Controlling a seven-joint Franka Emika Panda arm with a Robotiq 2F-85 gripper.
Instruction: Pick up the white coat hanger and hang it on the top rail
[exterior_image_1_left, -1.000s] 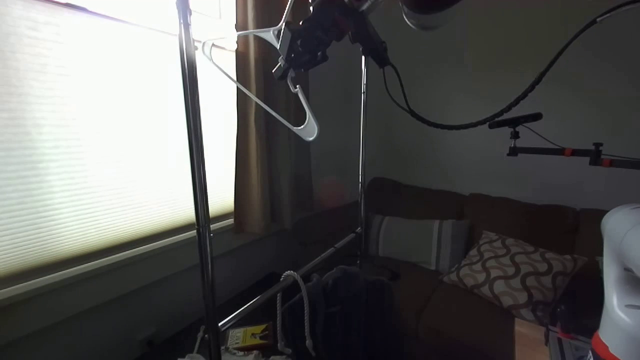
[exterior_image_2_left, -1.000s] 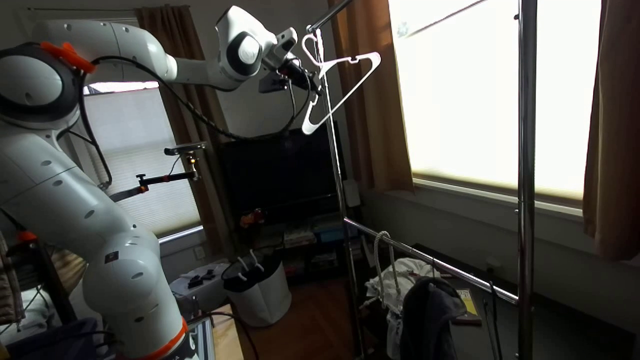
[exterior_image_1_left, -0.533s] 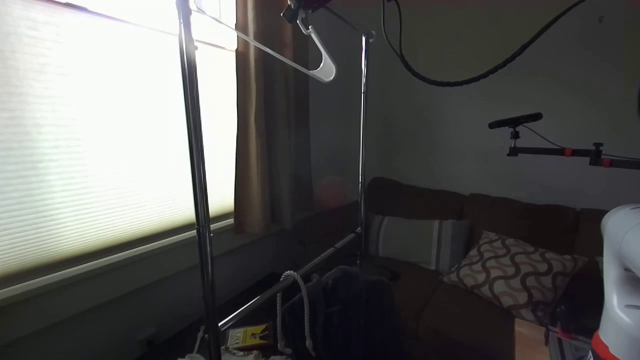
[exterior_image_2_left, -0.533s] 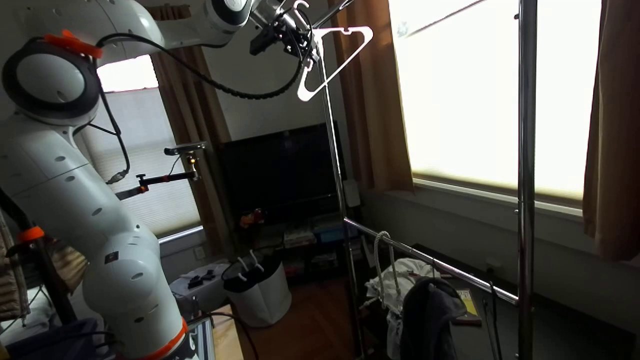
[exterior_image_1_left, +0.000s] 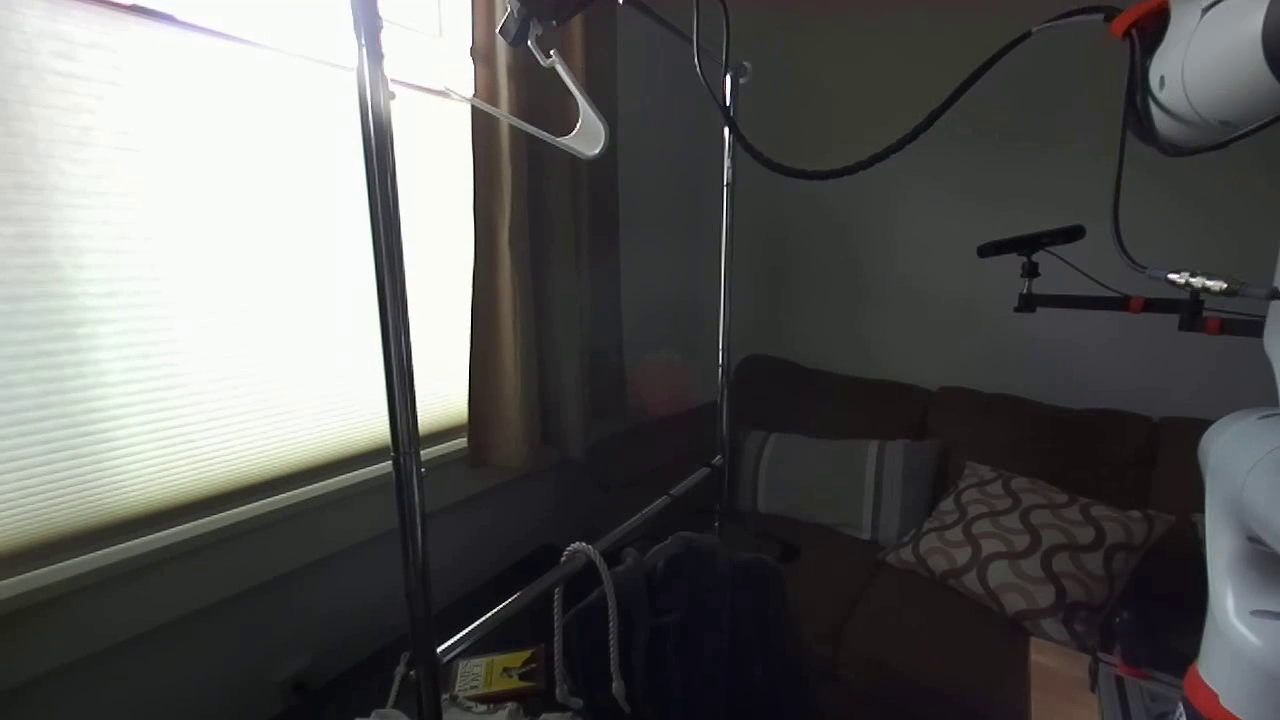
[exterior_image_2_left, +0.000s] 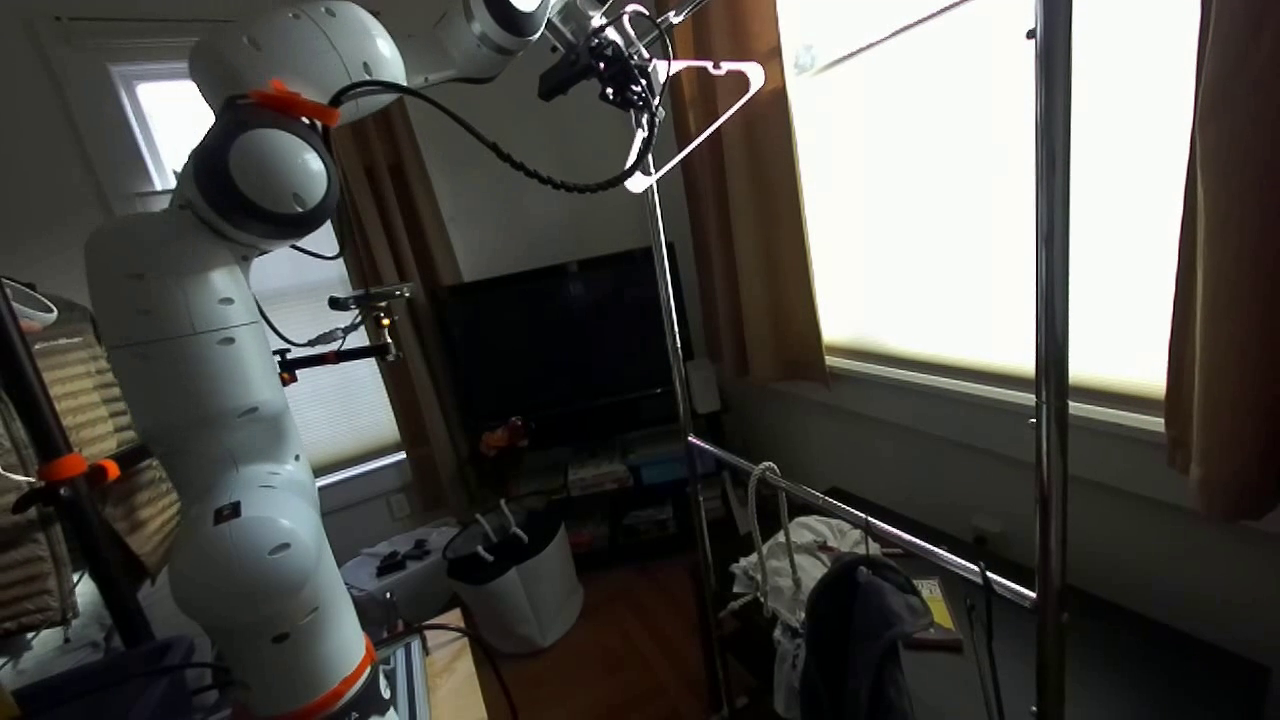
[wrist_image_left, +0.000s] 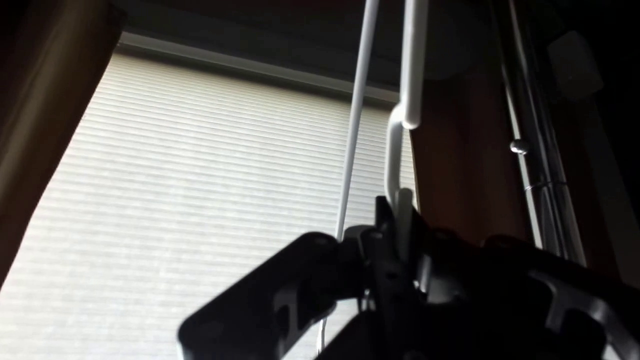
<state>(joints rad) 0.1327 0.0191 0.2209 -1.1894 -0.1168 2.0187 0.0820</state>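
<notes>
The white coat hanger (exterior_image_1_left: 590, 135) is held up high at the clothes rack, tilted. It also shows in an exterior view (exterior_image_2_left: 640, 182) and in the wrist view (wrist_image_left: 413, 65). My gripper (wrist_image_left: 392, 210) is shut on the hanger's thin side arm. In an exterior view the gripper (exterior_image_1_left: 520, 22) is cut off by the top edge, with the hook out of view. In an exterior view the hook's top shows beside the top rail (exterior_image_2_left: 685, 12); I cannot tell whether it is over the rail. The top rail also shows in an exterior view (exterior_image_1_left: 668, 27).
Upright poles (exterior_image_1_left: 393, 350) (exterior_image_2_left: 1052, 300) bound the rack. Its low bar (exterior_image_2_left: 900, 535) bears a rope-handled bag and a dark garment (exterior_image_2_left: 860, 620). A window blind (wrist_image_left: 200, 200) and brown curtains (exterior_image_2_left: 740, 200) stand behind. My cable (exterior_image_2_left: 520, 170) loops below the gripper.
My gripper has risen with the hanger, then shifted sideways toward the window side. The hanger's hook is now higher, near the rail's height. The arm's elbow has swung forward toward the rack.
</notes>
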